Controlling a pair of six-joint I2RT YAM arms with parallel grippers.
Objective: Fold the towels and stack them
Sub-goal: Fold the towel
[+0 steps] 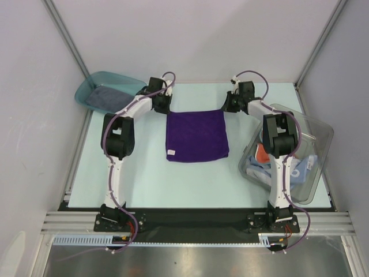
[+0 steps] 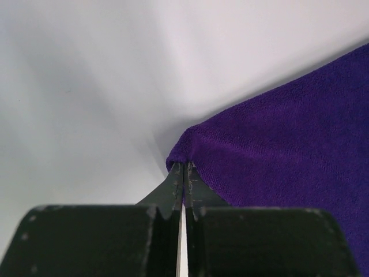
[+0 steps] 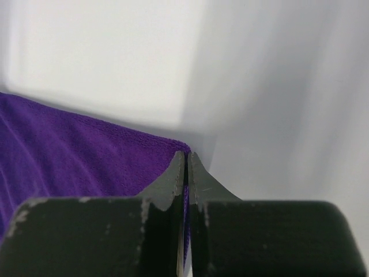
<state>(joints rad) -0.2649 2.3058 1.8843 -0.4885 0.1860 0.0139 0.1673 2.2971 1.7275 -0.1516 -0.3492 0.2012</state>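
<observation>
A deep purple towel [image 1: 196,136] lies spread flat in the middle of the table. My left gripper [image 1: 165,108] is at its far left corner. In the left wrist view the gripper [image 2: 183,166] is shut, its tips pinching the towel's corner [image 2: 277,150]. My right gripper [image 1: 226,107] is at the far right corner. In the right wrist view it [image 3: 187,154] is shut, with purple cloth [image 3: 69,150] showing between the fingers. A dark grey-blue towel [image 1: 106,97] lies in the teal tray. Brown-red and light-blue towels [image 1: 300,169] lie crumpled in the clear bin.
The teal tray [image 1: 86,88] stands at the far left corner of the table. The clear plastic bin [image 1: 320,135] stands at the right edge, beside my right arm. White walls enclose the back and sides.
</observation>
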